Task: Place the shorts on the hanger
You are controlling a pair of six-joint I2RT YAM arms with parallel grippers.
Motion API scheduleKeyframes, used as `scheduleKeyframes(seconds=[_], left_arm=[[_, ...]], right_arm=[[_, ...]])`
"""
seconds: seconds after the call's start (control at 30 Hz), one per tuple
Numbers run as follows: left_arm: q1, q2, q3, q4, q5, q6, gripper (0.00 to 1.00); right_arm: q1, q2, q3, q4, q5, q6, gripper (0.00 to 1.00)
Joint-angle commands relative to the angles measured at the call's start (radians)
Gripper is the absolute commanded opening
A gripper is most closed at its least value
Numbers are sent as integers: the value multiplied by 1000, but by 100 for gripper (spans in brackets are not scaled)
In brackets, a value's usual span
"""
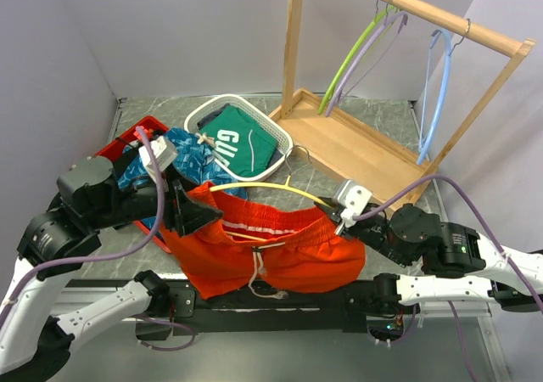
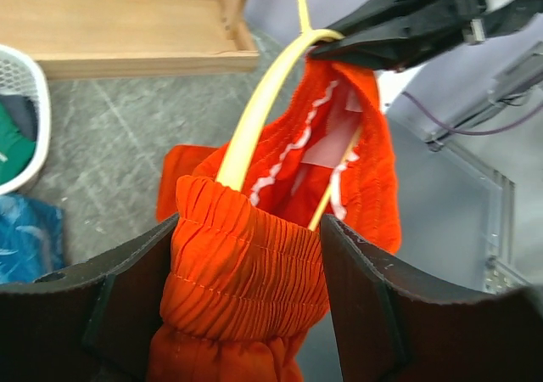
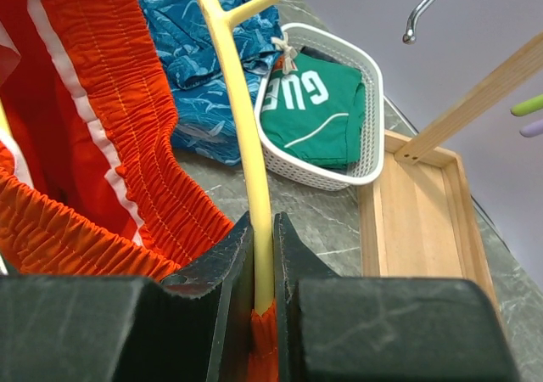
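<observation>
The orange-red shorts (image 1: pixel 280 259) hang between my two grippers above the table's front edge, the white drawstring dangling at their middle. The yellow hanger (image 1: pixel 263 187) runs along and inside the gathered waistband, its metal hook (image 1: pixel 294 155) pointing back. My left gripper (image 1: pixel 202 216) is partly open around the bunched left end of the waistband (image 2: pixel 246 263), with the hanger's arm (image 2: pixel 254 119) emerging from it. My right gripper (image 1: pixel 344 221) is shut on the hanger's right arm (image 3: pixel 254 187), with the waistband edge (image 3: pixel 93 144) caught just below in the jaws (image 3: pixel 263 229).
A white basket (image 1: pixel 208 110) holding a green garment (image 1: pixel 237 140) stands behind. A blue patterned cloth (image 1: pixel 191 157) lies over a red tray (image 1: pixel 127 140) at the left. A wooden rack (image 1: pixel 356 144) at the back right carries green (image 1: pixel 348 59), purple (image 1: pixel 366 55) and light blue (image 1: pixel 437 93) hangers.
</observation>
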Motion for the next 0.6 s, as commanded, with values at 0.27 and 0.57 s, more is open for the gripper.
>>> scheduleKeyframes(seconds=[0.27, 0.57], left_arm=[[-2, -39, 21, 37, 103, -80, 69], [-2, -44, -5, 51, 122, -86, 42]], right_arm=[[-1, -64, 19, 146, 35, 35, 0], [-1, -92, 11, 149, 31, 40, 0]])
